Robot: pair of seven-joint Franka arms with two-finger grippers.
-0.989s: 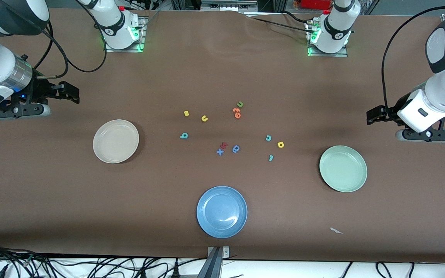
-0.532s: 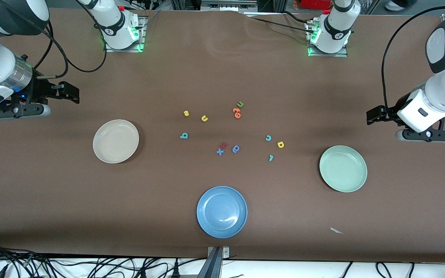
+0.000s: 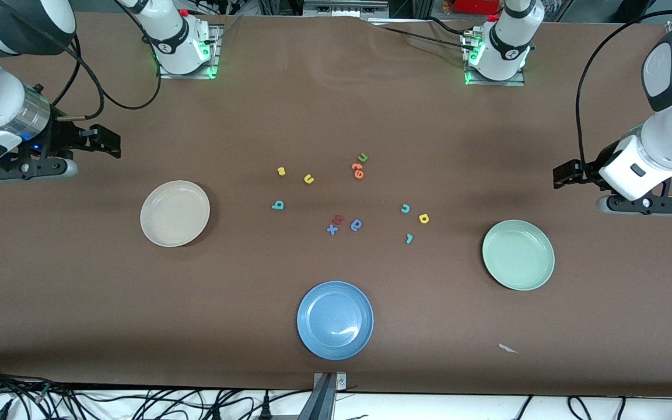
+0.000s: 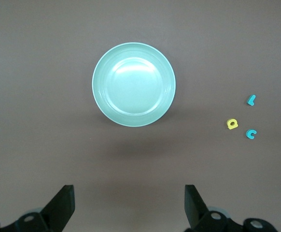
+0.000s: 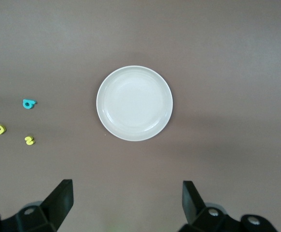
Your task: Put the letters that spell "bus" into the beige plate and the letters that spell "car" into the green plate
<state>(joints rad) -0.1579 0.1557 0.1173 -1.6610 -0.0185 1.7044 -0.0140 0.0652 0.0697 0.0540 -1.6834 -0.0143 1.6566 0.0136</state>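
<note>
Honestly nothing has moved over the last second, arms, letters and plates all sit exactly where they were, so the sorting hasn't started and all six letters still need moving

Both arms wait up high at their ends of the bench. The left gripper (image 4: 128, 205) has its fingers spread as wide as they go, holding nothing, and the green plate (image 3: 518, 255) lies straight ahead of them, empty. The right gripper (image 5: 126, 203) is the same deal, fingers wide apart and empty, with the beige plate (image 3: 175, 213) straight out in front of them, also empty

The "car" letters sit out to one side of the left fingers, toward the middle of the bench: teal c (image 3: 405, 208), yellow a (image 3: 423, 219), thin teal r (image 3: 409, 238), close together but apart. The "bus" ones are off to the side of the right fingers in the same way: teal b (image 3: 277, 205), yellow s (image 3: 281, 171), yellow u (image 3: 308, 179)

Decoys in the middle: green u (image 3: 362, 157) touching or nearly touching the orange letters (image 3: 357, 170), plus a red letter (image 3: 338, 219), a blue x (image 3: 332, 230) and a blue round letter (image 3: 356, 224). The blue plate (image 3: 335, 320) is spare

Hard to see: the letters are tiny, so shapes are mostly a guess from colour. Both wrist views cut off the fingers' bases, and in the left one the orange and green letters are clipped at the edge
</note>
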